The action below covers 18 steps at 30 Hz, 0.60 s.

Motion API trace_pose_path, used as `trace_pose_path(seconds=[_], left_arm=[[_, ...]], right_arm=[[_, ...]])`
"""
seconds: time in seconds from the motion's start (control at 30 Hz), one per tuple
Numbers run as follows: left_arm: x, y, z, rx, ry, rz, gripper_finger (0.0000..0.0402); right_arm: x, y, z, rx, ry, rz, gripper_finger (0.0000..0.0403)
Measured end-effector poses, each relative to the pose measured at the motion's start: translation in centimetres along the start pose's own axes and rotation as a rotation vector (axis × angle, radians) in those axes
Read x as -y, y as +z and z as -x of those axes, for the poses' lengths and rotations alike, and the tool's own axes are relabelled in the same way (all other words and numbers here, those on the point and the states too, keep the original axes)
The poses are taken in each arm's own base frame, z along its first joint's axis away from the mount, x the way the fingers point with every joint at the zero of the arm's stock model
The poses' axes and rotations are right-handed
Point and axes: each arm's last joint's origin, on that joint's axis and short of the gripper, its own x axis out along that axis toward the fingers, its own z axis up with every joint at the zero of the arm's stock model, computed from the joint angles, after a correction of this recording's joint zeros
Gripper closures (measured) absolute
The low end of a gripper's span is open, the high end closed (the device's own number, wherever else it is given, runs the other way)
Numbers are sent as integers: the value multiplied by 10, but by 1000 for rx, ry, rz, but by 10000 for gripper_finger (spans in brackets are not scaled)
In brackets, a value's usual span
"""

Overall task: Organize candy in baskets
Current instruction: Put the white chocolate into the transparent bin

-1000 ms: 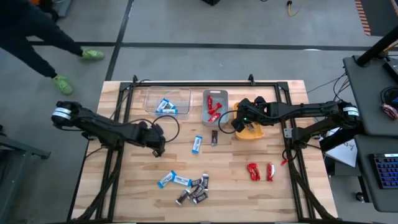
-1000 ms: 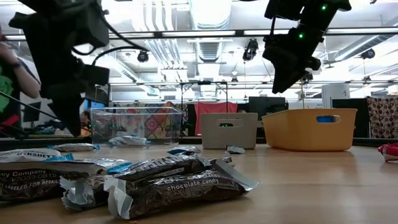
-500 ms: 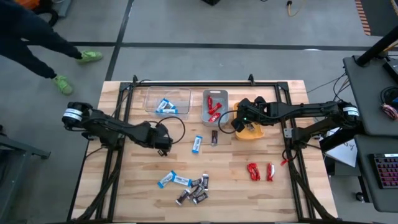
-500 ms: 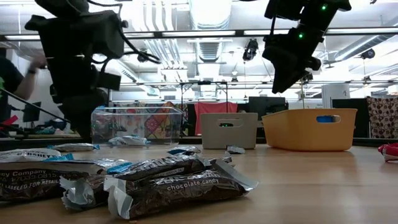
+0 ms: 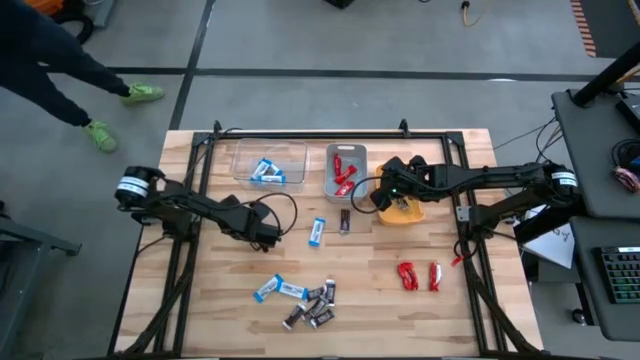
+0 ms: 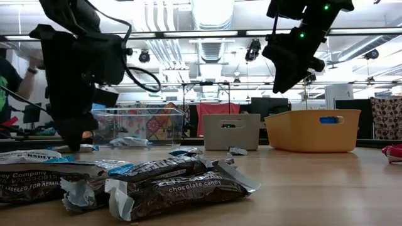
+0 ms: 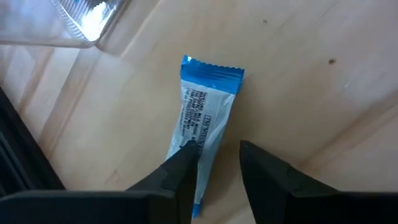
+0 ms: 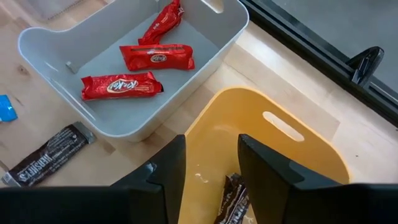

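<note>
The left gripper (image 7: 214, 165) is held low over the table (image 5: 480, 300), its fingers (image 7: 177, 174) parted with nothing between them; a blue-and-white bar (image 7: 205, 118) lies flat on the wood just ahead of the fingertips, one tip over its near end. A corner of the clear basket (image 5: 268, 162) is seen beyond that bar, with more blue-and-white bars (image 5: 266, 171) inside it.

The right gripper (image 8: 208, 168) is poised above the orange-yellow basket (image 8: 298, 155), its fingers (image 8: 168, 171) apart and empty. A dark brown bar (image 8: 231, 199) lies in that basket directly below the gap between them. Beside it, ahead of the fingers, the grey-blue basket (image 8: 205, 46) holds three red wrappers (image 8: 121, 85). Another dark bar (image 8: 46, 155) lies on the table outside it.

A mixed pile of bars (image 5: 300, 300) and two red pieces (image 5: 420, 275) are spread on the near half of the table, well apart from both grippers.
</note>
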Motion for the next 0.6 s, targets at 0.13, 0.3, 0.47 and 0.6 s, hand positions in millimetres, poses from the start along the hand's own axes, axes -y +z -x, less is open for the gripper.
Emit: trace_pose_path(seconds=[0.13,0.3,0.47,0.6], left_arm=[[0,-1,1,-37,-19,-26,283],[0,2,8,-40,-36,-37,270],[0,3,8,-27,-25,-55,255],[-1,2,8,-29,-16,-64,246]], right_arm=[[0,0,0,0,0,0,264],[0,0,0,0,0,0,258],[0,0,0,2,1,-1,258],[0,0,0,2,1,-1,263]])
